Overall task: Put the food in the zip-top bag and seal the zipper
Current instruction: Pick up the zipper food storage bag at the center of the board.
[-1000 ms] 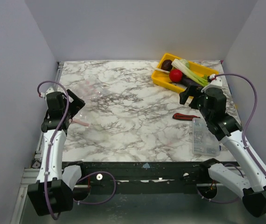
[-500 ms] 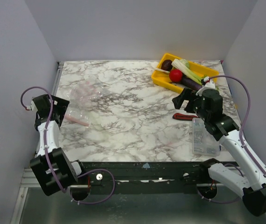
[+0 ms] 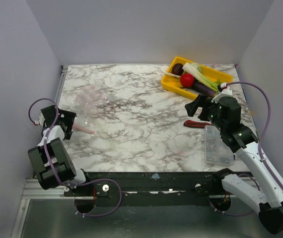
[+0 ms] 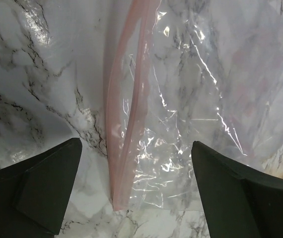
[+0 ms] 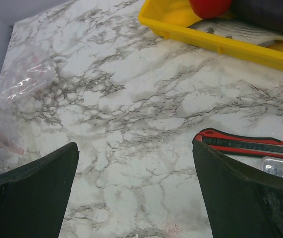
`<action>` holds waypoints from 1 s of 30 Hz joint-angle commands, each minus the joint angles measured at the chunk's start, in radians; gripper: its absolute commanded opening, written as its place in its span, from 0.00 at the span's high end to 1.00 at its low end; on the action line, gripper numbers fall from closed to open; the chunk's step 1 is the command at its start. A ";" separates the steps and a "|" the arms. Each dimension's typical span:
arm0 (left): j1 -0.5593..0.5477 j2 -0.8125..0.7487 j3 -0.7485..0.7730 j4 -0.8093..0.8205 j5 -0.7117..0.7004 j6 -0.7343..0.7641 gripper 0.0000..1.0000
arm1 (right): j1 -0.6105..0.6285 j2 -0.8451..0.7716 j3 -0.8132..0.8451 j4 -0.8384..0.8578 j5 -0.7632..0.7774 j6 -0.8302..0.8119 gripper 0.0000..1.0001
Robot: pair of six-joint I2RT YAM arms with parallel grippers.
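1. My left fingers [image 4: 37, 188] spread wide, empty, above the zip-top bag [image 4: 196, 109] at the left of the tabletop [image 3: 141, 129].
2. My right fingers [image 5: 32, 193] gape wide, empty.
3. I see the food [image 3: 186, 80] in a yellow tray [image 3: 172, 85], far right.

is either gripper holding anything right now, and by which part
Nothing is held. The left gripper hangs open over the pink zipper strip of the floppy clear plastic bag; the right gripper is open over the marble table.

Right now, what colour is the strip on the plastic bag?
Pale pink. The zipper shows best in the left wrist view.
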State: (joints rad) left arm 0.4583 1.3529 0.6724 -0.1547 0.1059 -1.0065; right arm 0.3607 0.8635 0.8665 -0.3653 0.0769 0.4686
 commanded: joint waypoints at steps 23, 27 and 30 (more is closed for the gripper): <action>0.005 0.174 -0.005 0.299 0.289 0.007 0.96 | 0.001 0.012 0.039 -0.047 -0.002 0.032 0.00; 0.004 0.155 -0.024 0.342 0.325 -0.001 1.00 | 0.001 0.014 0.027 -0.044 -0.010 0.035 0.00; -0.008 0.093 0.015 0.261 0.326 0.074 1.00 | 0.000 0.027 0.012 -0.049 -0.015 0.033 0.00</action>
State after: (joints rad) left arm 0.4580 1.5192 0.6605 0.1318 0.3840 -1.0023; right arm 0.3607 0.8776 0.8703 -0.3992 0.0761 0.4973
